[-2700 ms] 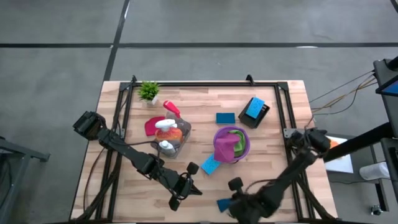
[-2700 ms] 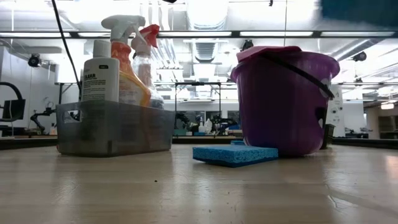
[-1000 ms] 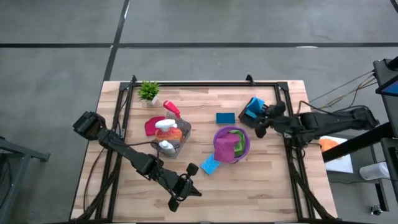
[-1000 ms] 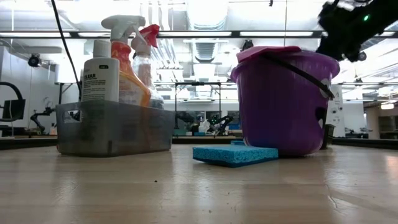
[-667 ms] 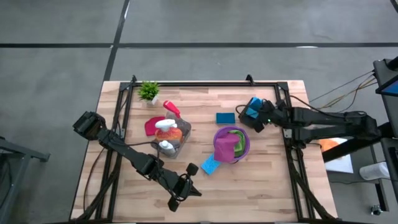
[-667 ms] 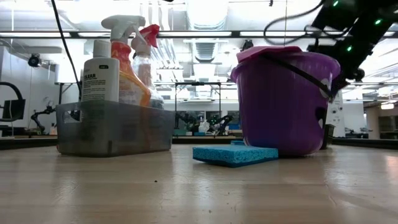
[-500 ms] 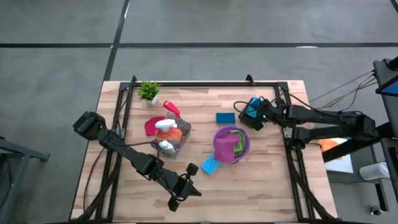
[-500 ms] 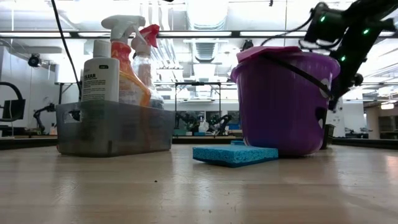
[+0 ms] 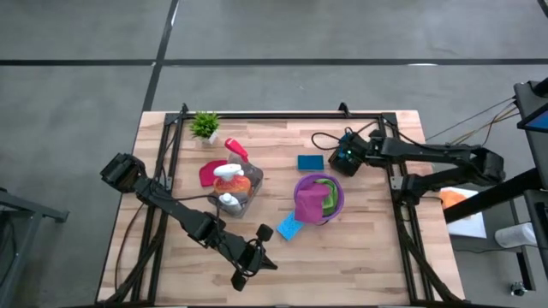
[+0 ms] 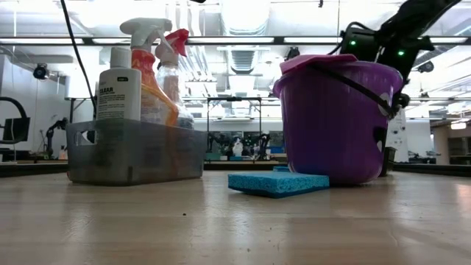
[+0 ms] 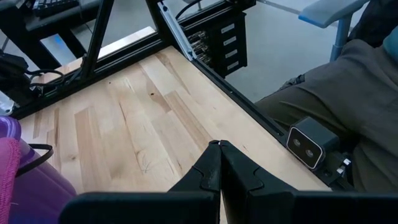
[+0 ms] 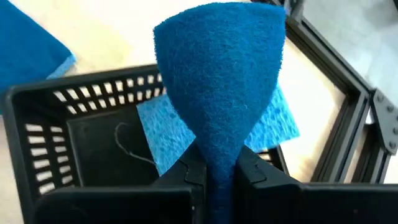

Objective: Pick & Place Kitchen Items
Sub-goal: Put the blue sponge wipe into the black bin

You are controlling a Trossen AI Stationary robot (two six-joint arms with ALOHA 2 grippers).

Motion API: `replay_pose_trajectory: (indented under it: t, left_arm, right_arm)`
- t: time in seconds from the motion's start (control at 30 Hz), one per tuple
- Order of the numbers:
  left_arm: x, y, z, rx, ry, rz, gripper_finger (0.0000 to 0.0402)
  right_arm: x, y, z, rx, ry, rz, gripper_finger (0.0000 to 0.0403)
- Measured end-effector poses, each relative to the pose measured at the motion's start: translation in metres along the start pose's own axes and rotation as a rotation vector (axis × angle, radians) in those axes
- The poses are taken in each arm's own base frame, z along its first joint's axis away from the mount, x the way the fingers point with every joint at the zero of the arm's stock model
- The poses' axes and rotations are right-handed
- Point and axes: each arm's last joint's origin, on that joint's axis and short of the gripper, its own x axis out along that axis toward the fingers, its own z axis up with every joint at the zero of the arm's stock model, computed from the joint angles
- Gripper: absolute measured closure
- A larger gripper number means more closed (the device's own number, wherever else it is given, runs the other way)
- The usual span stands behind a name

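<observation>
White bottle (image 10: 119, 87) label read "CLEAR"-like, partly legible. Right gripper (image 12: 214, 171) fingers pinched a folded, coarse blue sponge (image 12: 221, 81) above the black slotted basket (image 12: 56, 130) holding another sponge. Left gripper (image 11: 219, 148) fingers pressed together over the wooden bench (image 11: 143, 118).

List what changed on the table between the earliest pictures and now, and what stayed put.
The right pincer, shut on a folded blue rectangular sponge, swung from the table's near edge to above the black slotted plastic basket, where another blue sponge already lies. Unchanged: the left pincer waits shut near the front edge; the purple plastic bucket and clear bottle bin stayed put.
</observation>
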Motion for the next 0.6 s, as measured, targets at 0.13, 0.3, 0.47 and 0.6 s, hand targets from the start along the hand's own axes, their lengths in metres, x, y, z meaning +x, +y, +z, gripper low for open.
replay_pose_trajectory:
  t: [0.13,0.3,0.47,0.6]
  left_arm:
    - [0.000,0.000,0.000,0.000,0.003,-0.001,0.0401]
    - [0.000,0.000,-0.001,-0.003,0.010,-0.002,0.0401]
    - [0.000,0.000,-0.002,-0.003,0.018,-0.003,0.0401]
    - [0.000,0.000,-0.002,-0.003,0.019,-0.003,0.0401]
  right_arm:
    - [0.005,0.005,0.009,-0.033,0.024,-0.012,0.0380]
    - [0.014,0.012,0.013,-0.076,0.057,-0.018,0.0380]
    - [0.023,0.017,0.012,-0.084,0.081,-0.029,0.0335]
    - [0.026,0.018,0.012,-0.072,0.080,-0.054,0.0258]
